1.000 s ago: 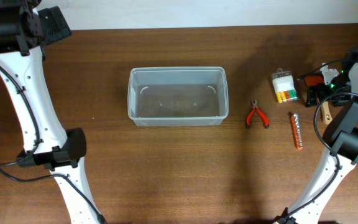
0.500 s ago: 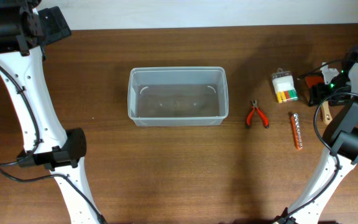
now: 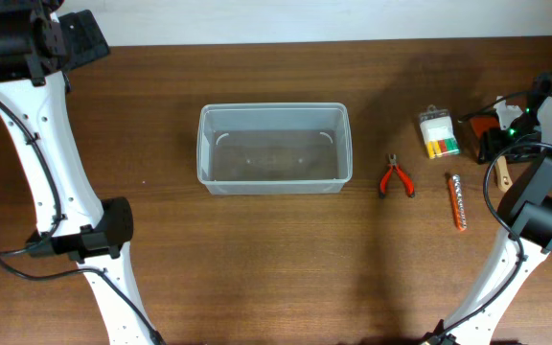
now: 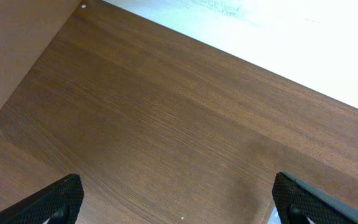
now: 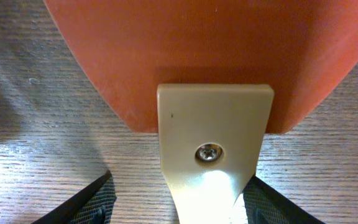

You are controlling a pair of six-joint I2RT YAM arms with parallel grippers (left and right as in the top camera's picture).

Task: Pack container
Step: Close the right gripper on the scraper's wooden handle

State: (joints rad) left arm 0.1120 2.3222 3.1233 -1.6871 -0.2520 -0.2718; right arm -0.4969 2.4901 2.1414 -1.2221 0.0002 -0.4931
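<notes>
Overhead, we count one clear container (image 3: 274, 149), sitting just above the middle of the frame on the brown table (image 3: 257, 278). To its right lie one pair of red-handled pliers (image 3: 396, 179), one small pack (image 3: 438, 134) whose coloured contents are too small to name, and one slim orange-handled tool (image 3: 458, 202). Two arms flank the scene. The left gripper (image 4: 179, 202), with only its tips showing at the bottom corners, stands wide apart over wood. The right gripper (image 5: 182, 202) straddles one spatula (image 5: 215, 118) at its tan handle, jaws apart, with wood showing beside one finger (image 5: 95, 202). The orange blade is cut off at the top edge.
</notes>
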